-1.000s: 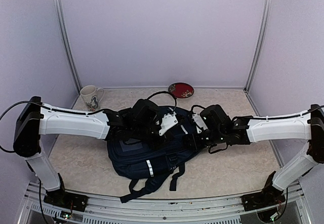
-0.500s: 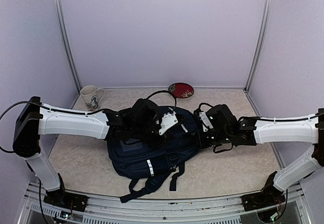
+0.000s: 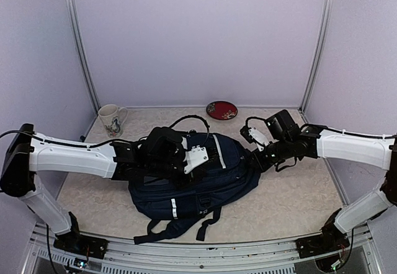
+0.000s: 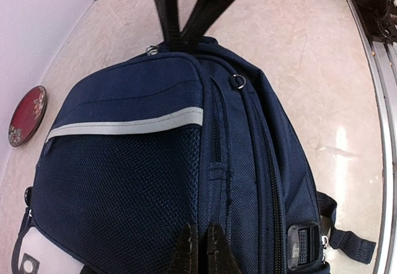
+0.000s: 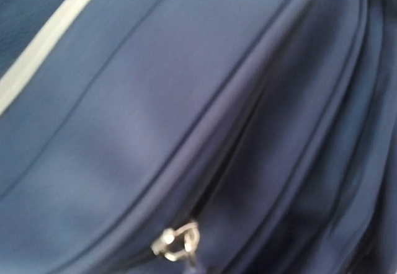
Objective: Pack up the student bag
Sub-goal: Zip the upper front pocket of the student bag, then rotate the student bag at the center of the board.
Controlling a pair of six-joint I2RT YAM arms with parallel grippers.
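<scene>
Mug (image 3: 111, 119) far left on the table (image 3: 298, 193). The left gripper (image 4: 200, 244) has its jaws pinched tight on the front fabric of the student bag (image 3: 205, 181), which lies flat mid-table. Red plate (image 3: 221, 110) sits behind. The right gripper (image 3: 257, 157) is at the bag's right edge, jaws closed. A zipper pull (image 5: 177, 240) is close by, grip unclear. Looks like the opening step: next, let go with the left and move it left while the right stays in place.
</scene>
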